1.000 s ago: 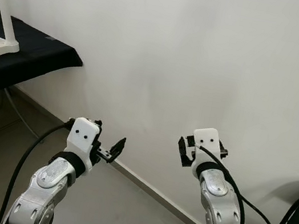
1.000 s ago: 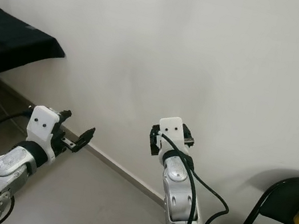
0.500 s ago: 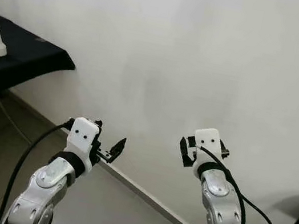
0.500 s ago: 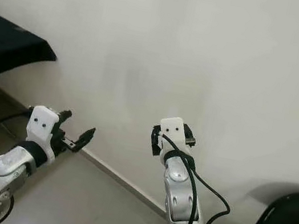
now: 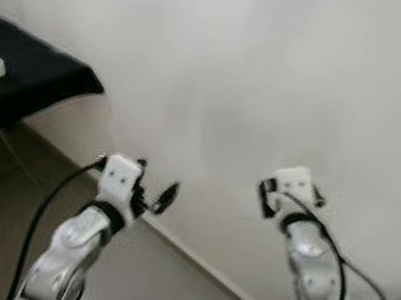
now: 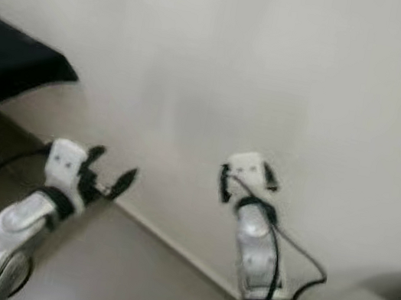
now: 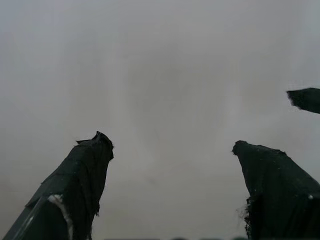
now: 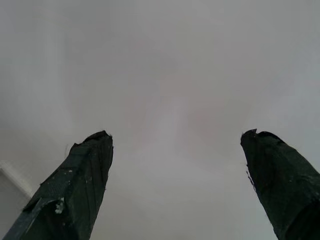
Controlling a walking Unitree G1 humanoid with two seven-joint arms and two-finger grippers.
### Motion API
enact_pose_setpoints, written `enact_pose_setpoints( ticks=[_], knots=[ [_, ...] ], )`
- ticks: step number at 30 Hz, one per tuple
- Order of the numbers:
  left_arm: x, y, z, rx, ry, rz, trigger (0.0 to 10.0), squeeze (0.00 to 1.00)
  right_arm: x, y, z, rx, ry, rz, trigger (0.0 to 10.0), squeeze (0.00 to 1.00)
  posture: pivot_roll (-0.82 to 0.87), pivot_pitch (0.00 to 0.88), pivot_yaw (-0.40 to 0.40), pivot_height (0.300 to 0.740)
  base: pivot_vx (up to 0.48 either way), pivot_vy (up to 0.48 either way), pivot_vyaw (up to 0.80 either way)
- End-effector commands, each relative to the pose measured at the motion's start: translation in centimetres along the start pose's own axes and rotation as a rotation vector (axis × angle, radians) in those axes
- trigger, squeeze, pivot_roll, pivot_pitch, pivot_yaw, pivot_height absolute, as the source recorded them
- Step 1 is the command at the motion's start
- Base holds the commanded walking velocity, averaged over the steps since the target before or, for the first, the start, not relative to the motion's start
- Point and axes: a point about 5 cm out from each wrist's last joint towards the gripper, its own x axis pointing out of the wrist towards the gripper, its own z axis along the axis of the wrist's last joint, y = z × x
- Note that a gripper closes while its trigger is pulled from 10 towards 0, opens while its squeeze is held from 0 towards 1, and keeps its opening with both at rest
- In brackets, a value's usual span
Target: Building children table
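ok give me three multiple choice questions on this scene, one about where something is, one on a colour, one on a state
1. Where is the cloth-covered table?
A. To the robot's left, against the wall
B. Straight ahead between the arms
C. To the robot's right

2. What colour is the cloth on that table?
A. Red
B. Black
C. Yellow

3. What state is the left gripper in?
A. Shut on a table leg
B. Open and holding nothing
C. Shut on a cable

Answers:
1 A, it sits at the left edge of the head views beside the wall.
2 B, the cloth is plainly black.
3 B, the left wrist view shows the two fingers apart with bare wall between them; the right gripper is the same.
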Motion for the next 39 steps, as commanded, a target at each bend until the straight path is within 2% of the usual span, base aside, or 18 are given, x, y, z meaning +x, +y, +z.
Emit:
enact_pose_setpoints(
  ticks=[1,24,27,29,34,36,39],
  knots=[
    [-0.1,0.0,-0.3,-0.006,0.014,-0.002,10.0,0.00,0.0,0.3,0.1,0.002,-0.009,0.015,10.0,0.00,0.03,0.000,-0.065,0.740,0.000,0.000,0.00],
    [-0.6,0.8,-0.5,0.009,0.023,0.017,10.0,0.00,0.0,0.2,-0.3,0.026,0.024,0.011,10.0,0.00,0.03,0.000,-0.066,0.740,0.000,0.000,0.00],
    [-0.8,1.4,-0.5,0.025,0.027,0.031,10.0,0.00,0.1,-0.1,-0.7,0.023,0.060,-0.003,10.0,0.00,0.03,0.000,-0.068,0.735,0.000,0.000,0.00],
    [-1.1,2.3,-0.4,0.047,0.034,0.050,10.0,0.00,0.2,-0.8,-1.0,0.014,0.082,-0.024,10.0,0.00,0.03,0.000,-0.067,0.725,0.000,0.000,0.00],
    [-1.3,3.1,-0.4,0.065,0.039,0.065,10.0,0.00,0.2,-1.3,-1.3,0.010,0.091,-0.038,10.0,0.00,0.03,0.000,-0.068,0.715,0.000,0.000,0.00],
    [-1.6,3.7,-0.6,0.095,0.053,0.077,10.0,0.00,-0.1,-2.0,-1.5,-0.001,0.098,-0.053,10.0,0.00,0.02,0.000,-0.064,0.700,0.000,0.000,0.00],
    [-1.7,3.9,-0.7,0.105,0.058,0.080,10.0,0.00,-0.2,-2.3,-1.7,-0.010,0.100,-0.057,10.0,0.00,0.02,0.000,-0.065,0.690,0.000,0.000,0.00]
  ],
)
